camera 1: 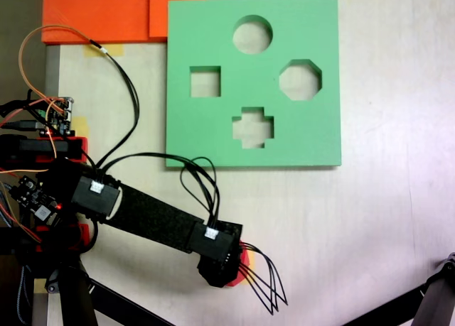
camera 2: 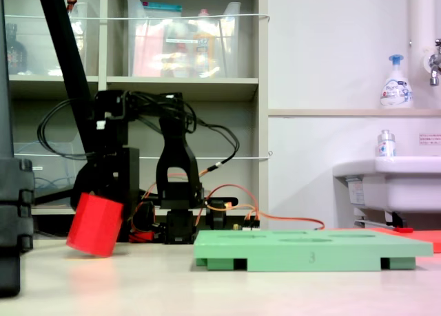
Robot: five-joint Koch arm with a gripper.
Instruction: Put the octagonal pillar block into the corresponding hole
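Counter point(camera 1: 398, 219): pale, wood-grain surface, seen from above in one fixed view and edge-on in the other point(camera 2: 227, 292).

Lying on it:
- Green board point(camera 1: 213, 138), square foam, flat; four cutouts: round point(camera 1: 252, 34), square point(camera 1: 205, 82), octagonal hole point(camera 1: 300, 79), cross point(camera 1: 252, 127). From the side point(camera 2: 310, 250) it sits on short feet, with gaps beneath.
- Orange sheet point(camera 1: 96, 13) at the top left corner from above, its edge under the board's corner.
- Arm base point(camera 1: 43, 155) at the left edge, with wires point(camera 1: 131, 91) trailing beside it.
- Yellow tape pieces point(camera 1: 104, 50) near the orange sheet.
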